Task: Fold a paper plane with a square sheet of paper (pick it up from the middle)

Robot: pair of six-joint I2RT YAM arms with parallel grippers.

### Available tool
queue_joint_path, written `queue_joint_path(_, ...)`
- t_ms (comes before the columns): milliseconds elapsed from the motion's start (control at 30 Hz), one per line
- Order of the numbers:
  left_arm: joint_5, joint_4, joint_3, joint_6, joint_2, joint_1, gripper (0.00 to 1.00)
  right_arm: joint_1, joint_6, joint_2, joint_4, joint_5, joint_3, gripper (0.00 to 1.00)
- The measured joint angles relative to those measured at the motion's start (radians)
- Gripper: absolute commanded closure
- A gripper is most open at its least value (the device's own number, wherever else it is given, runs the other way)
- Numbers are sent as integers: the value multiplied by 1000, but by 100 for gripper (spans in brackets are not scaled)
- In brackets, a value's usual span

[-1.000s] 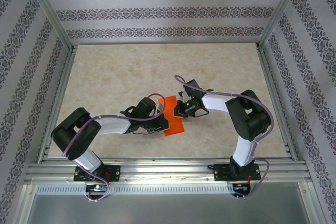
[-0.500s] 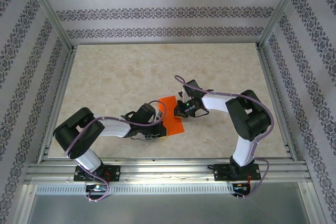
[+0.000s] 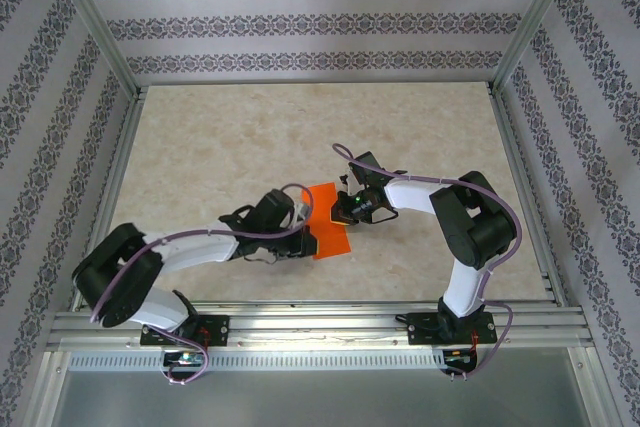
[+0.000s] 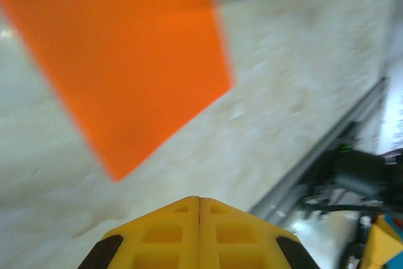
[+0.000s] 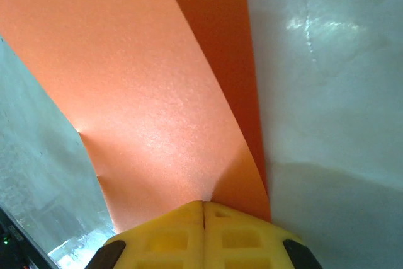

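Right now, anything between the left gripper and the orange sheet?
Nothing visible: bare table separates the shut left gripper from the orange sheet. The right gripper is pinching the sheet from the opposite side.

Top cam, high behind the rig, looks down on whole table (image 3: 220, 147); both wrist cams, v. close & low, face the same orange sheet (image 3: 328, 222).

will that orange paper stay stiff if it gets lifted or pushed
Probably floppy: the thin orange square sheet of paper bows up from the right jaws' pinch. Likely light too: a push may buckle or slide it on the smooth pale tabletop.
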Motion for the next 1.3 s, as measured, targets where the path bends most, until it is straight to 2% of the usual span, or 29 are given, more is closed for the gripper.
queue_joint_path(133,18,-2,138,37,23,117,94,0,0,0,0,0,0,100)
queue_joint_path(300,26,24,218,49,177,209,95,0,0,0,0,0,0,100)
queue_joint_path(467,37,46,248,49,319,220,95,0,0,0,0,0,0,100)
queue_joint_path(767,48,96,262,60,431,226,96,0,0,0,0,0,0,100)
queue_joint_path(1067,74,210,187,46,447,262,97,0,0,0,0,0,-1,100)
queue_joint_path(1300,80,177,206,33,449,266,96,0,0,0,0,0,-1,100)
